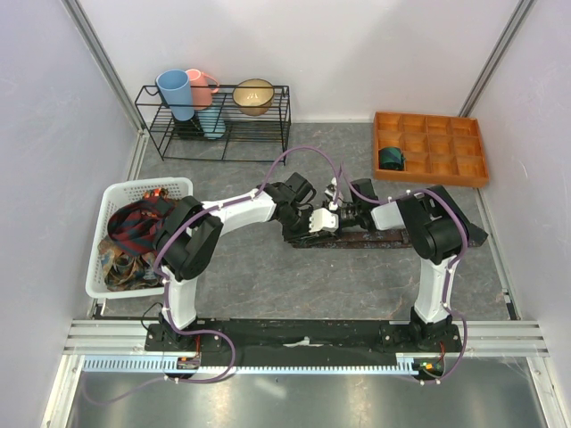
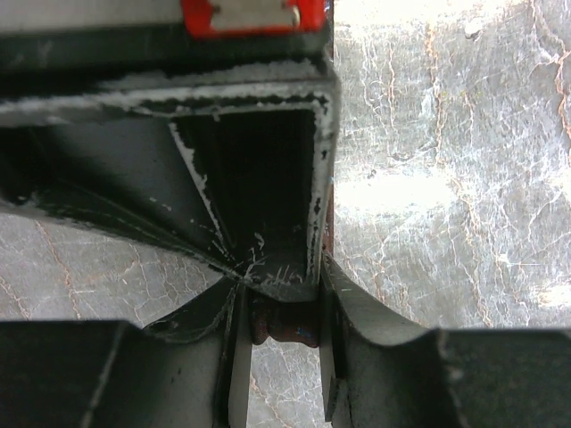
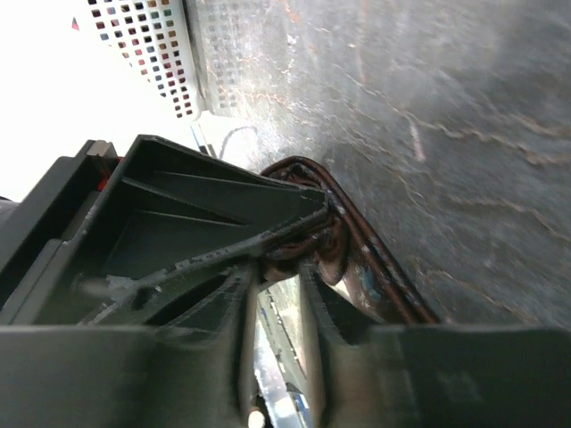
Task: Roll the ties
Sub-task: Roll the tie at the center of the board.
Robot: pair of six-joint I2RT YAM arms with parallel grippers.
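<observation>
Grey marbled table (image 1: 268, 294): white basket (image 1: 96, 259) at left edge, black wire rack (image 1: 268, 125) far-left corner, orange compartment tray (image 1: 476, 147) far-right corner, maroon-brown tie (image 1: 379, 239) stretched across the middle.

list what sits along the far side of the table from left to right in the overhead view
blue cup → pink cup → brown bowl, all on the wire rack → rolled teal tie, in the orange tray
</observation>
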